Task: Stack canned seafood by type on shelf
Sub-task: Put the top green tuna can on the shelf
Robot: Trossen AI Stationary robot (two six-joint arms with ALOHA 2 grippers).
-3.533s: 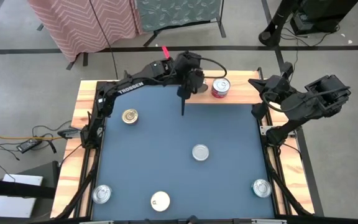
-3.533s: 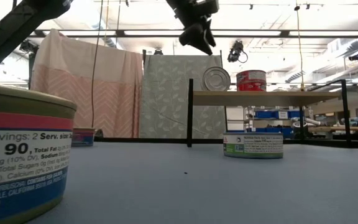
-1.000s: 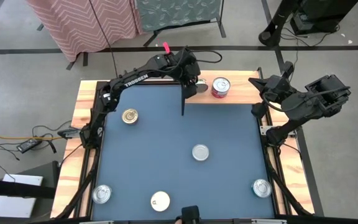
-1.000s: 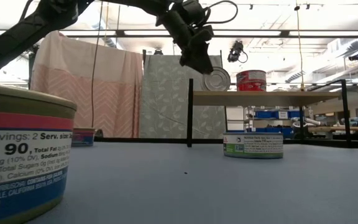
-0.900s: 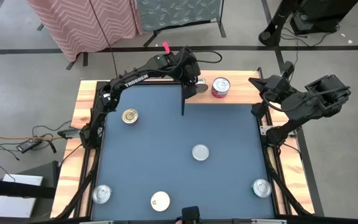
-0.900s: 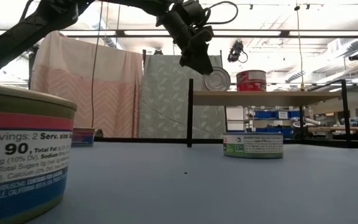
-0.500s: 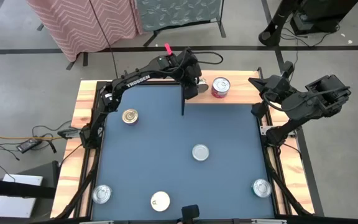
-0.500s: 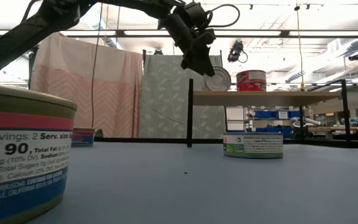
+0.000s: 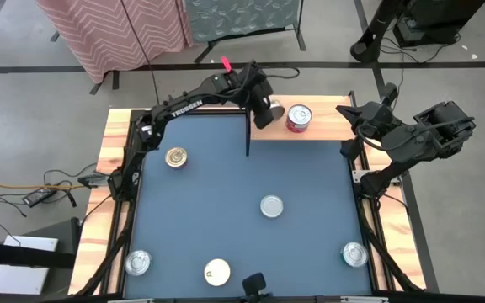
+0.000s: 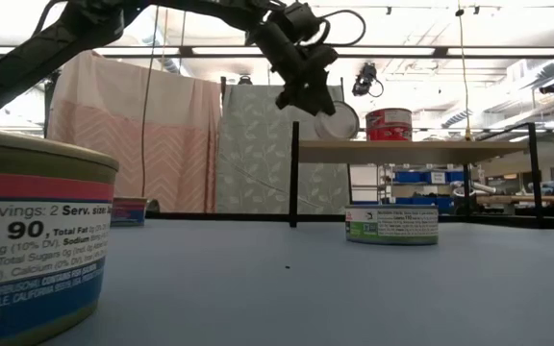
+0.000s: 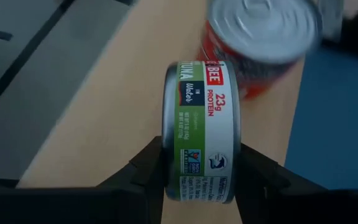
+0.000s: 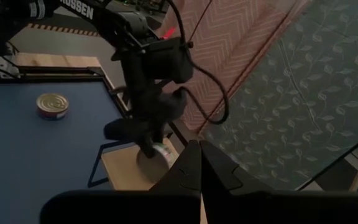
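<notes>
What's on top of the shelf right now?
On the shelf a red-labelled tin stands upright. Beside it the left pincer grips a green-labelled tin on its edge; whether that tin touches the plank is hidden.

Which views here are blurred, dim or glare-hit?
Left wrist view: the green-labelled tin on edge between the left end effector's fingers is sharp; the red-sided tin beyond is blurred. Right wrist view: dim overall. Low view: bright ceiling strips, and the huge nearest tin is cropped.
</notes>
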